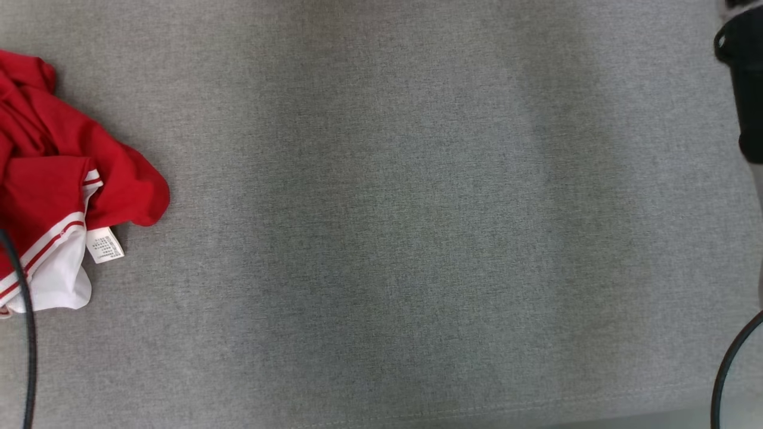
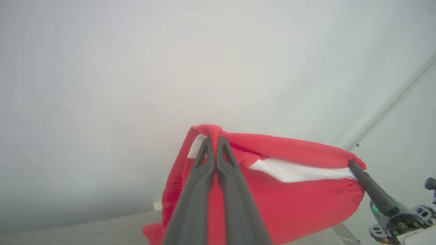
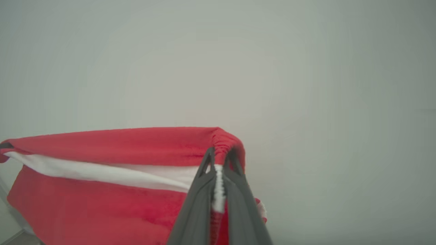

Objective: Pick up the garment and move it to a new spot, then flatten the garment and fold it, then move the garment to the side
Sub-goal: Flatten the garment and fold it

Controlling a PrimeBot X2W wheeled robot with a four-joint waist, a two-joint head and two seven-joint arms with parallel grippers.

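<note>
Red-and-white fabric garment (image 2: 299,197) is up, stretched between left pincer (image 2: 214,141) and right pincer (image 3: 220,154), both pinching its edge; flattening, folding and moving aside remain.

Soft, even light is spread across the grey woven fabric surface (image 1: 381,238), with faint darker bands. Wrist views are hazed pale, blurred at 6 o'clock.
</note>
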